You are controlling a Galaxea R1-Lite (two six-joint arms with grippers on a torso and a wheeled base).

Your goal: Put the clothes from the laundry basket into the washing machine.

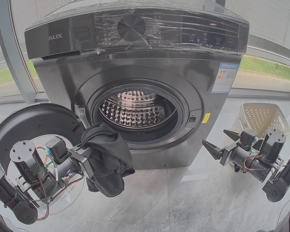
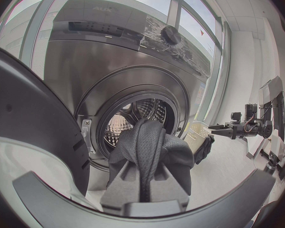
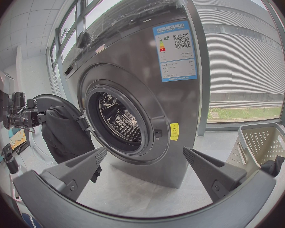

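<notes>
Black garment point(image 1: 108, 158) hung clenched in the left gripper point(image 1: 88, 155), just outside the lower left rim of the washing machine point(image 1: 135, 65) opening, beside its swung-open door point(image 1: 32, 123); right gripper point(image 1: 216, 137) hovered empty, jaws spread, near the laundry basket point(image 1: 264, 113).

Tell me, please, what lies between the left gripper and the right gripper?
In the head view, the black garment clamped in the left gripper hangs there; beyond it, only bare floor before the washer up to the right gripper.
</notes>
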